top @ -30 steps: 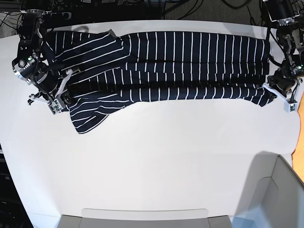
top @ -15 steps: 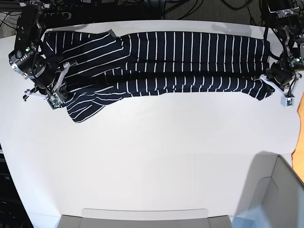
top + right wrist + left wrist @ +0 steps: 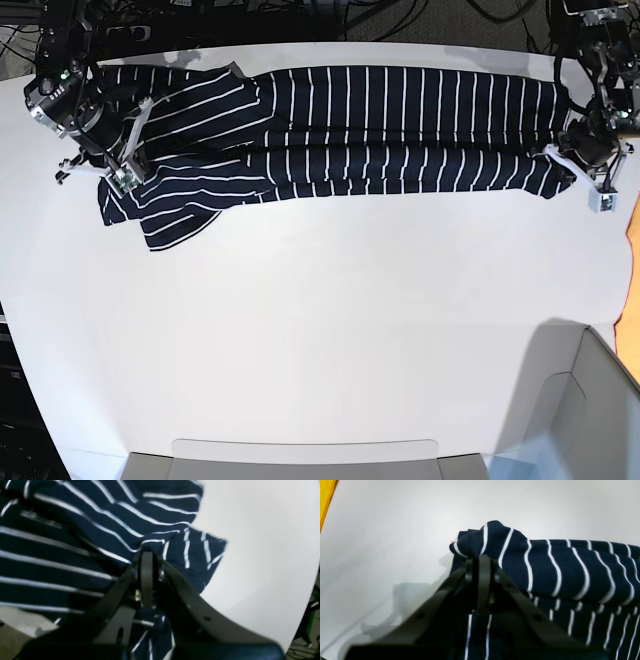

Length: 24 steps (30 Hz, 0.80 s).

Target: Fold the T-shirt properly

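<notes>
The dark navy T-shirt (image 3: 380, 120) with thin white stripes lies stretched in a long band along the far side of the white table (image 3: 320, 330). My right gripper (image 3: 118, 172) is at the band's left end, shut on a fold of fabric near a sleeve that hangs toward the front. In the right wrist view the gripper (image 3: 147, 555) pinches the striped cloth (image 3: 62, 542). My left gripper (image 3: 572, 178) is at the band's right end. In the left wrist view the gripper (image 3: 483, 560) is shut on a bunched corner of the shirt (image 3: 570, 575).
An orange cloth shows at the base view's right edge (image 3: 633, 230) and in the left wrist view's top left corner (image 3: 325, 495). A grey bin (image 3: 575, 400) stands at the front right. A grey tray (image 3: 300, 455) lies along the front edge.
Both grippers have moved toward the far edge, carrying the shirt's near edge with them. The band is narrower, and the hanging sleeve on the left has shifted back.
</notes>
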Available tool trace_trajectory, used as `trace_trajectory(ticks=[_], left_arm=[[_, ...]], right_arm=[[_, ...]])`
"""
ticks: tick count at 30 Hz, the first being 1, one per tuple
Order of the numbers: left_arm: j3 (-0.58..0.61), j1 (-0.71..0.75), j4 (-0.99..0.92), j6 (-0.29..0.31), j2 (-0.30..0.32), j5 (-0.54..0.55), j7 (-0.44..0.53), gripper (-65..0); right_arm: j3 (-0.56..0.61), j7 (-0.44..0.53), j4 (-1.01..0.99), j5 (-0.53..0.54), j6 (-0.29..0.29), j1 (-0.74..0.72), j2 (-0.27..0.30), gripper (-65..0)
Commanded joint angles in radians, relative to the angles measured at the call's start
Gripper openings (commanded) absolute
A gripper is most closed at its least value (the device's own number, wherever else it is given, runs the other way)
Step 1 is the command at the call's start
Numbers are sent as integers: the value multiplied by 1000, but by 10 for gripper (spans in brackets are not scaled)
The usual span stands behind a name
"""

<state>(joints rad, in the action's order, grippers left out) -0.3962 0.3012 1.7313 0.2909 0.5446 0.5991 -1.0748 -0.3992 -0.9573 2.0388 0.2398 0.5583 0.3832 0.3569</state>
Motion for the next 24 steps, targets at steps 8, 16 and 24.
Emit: trace_trajectory(ticks=[8, 16, 24], left_arm=[[-77, 6, 43, -3, 18, -9, -75, -650], [-76, 59, 40, -3, 16, -9, -80, -650], [-76, 102, -6, -3, 15, -9, -75, -650]], right_arm=[[-10, 18, 20, 8, 1, 52, 20, -650], [-10, 18, 26, 8, 1, 129, 34, -650], [-7, 18, 21, 8, 1, 185, 49, -650]])
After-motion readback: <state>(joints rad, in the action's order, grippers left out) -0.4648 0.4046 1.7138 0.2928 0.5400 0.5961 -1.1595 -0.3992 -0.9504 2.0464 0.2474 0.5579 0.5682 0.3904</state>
